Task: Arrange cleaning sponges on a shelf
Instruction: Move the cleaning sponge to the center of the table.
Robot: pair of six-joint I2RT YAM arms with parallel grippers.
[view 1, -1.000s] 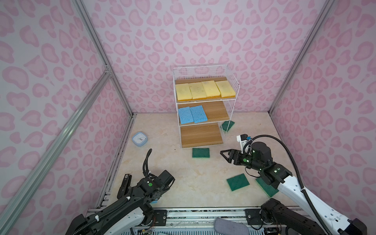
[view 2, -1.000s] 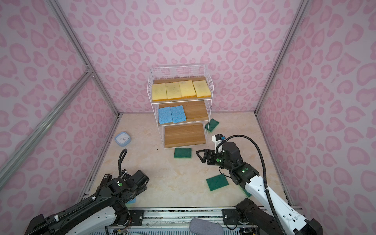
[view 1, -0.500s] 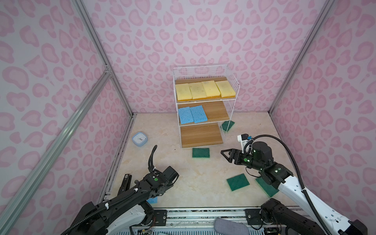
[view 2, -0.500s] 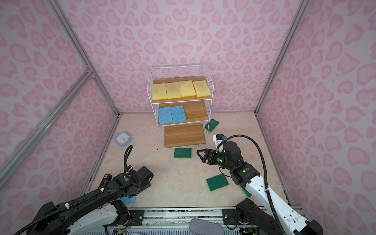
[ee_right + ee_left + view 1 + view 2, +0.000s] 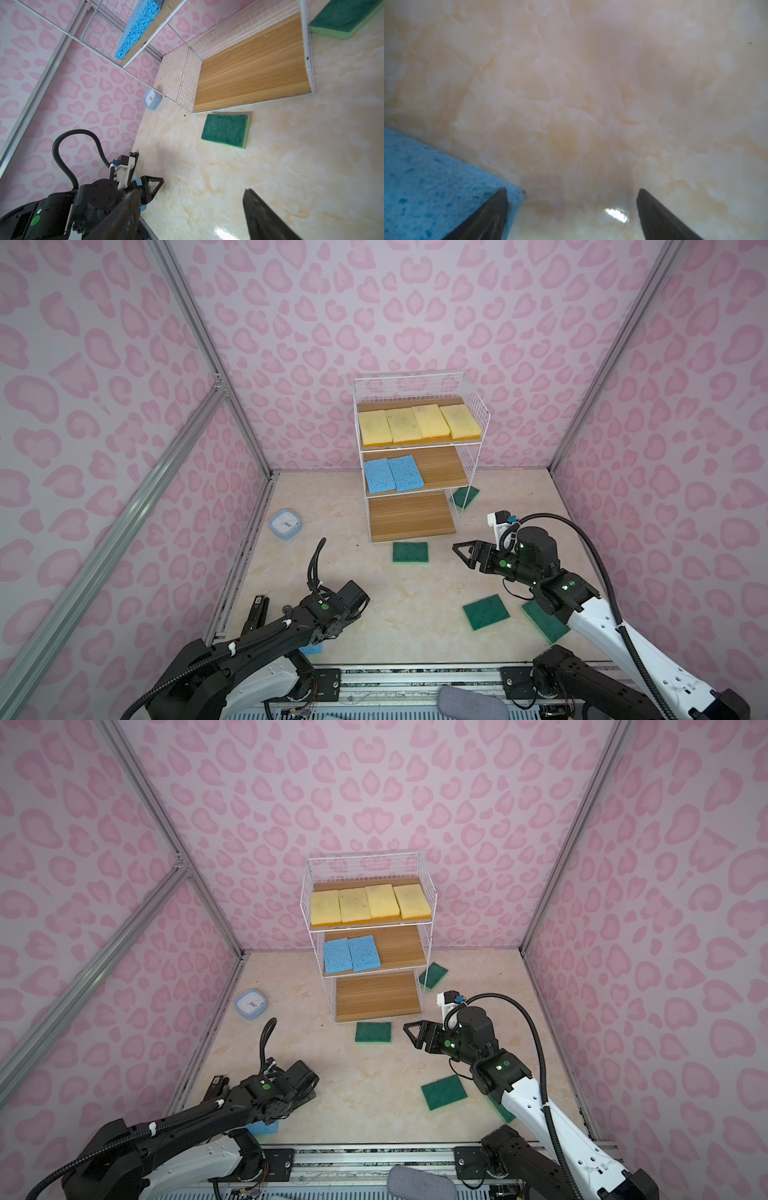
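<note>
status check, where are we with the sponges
Left gripper open, empty, by blue sponge on floor. Right gripper open, empty. Green sponge before shelf, three more on floor; bottom tier bare. Nothing blocking.

No writing can be read anywhere; dial marks on the clock are too small.

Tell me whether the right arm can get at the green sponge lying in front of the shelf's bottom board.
Probably yes. The right tool stands open, aimed at that green sponge, with only bare floor between them and nothing on top of it.
</note>
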